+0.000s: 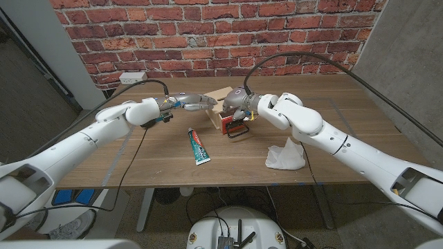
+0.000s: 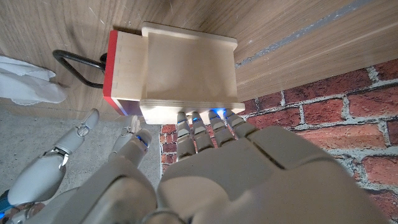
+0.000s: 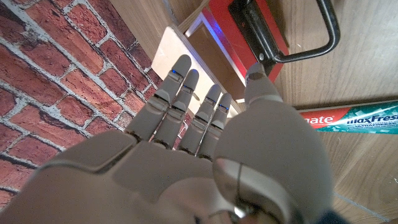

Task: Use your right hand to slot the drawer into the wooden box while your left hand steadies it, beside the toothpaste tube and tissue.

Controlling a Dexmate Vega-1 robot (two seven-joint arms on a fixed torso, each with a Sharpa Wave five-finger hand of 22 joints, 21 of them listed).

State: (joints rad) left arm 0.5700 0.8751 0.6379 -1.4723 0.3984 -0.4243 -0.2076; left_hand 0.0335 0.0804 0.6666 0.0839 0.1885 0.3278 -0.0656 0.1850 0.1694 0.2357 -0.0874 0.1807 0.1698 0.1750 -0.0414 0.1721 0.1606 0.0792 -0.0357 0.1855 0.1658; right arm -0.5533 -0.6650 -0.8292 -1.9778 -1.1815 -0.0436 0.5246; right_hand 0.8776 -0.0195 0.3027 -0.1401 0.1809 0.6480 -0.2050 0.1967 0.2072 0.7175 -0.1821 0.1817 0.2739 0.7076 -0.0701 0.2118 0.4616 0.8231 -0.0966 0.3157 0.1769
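Note:
A light wooden box (image 1: 220, 95) stands at the table's middle back. The drawer (image 1: 230, 122), with a red front and a black wire handle (image 1: 239, 133), sits partly inside it and sticks out toward me. In the left wrist view the red front (image 2: 112, 70) stands a short way out of the box (image 2: 189, 68). My left hand (image 1: 188, 104) reaches in from the left, and its straight fingertips (image 2: 205, 119) touch the box's edge. My right hand (image 1: 240, 104) hovers over the drawer end, fingers (image 3: 186, 93) stretched along the wood and thumb by the red front (image 3: 264, 37). It grips nothing.
A green and white toothpaste tube (image 1: 199, 146) lies in front of the box, also seen in the right wrist view (image 3: 354, 118). A crumpled white tissue (image 1: 285, 155) lies at the front right. Brick wall behind the table; a cable trails from my left wrist.

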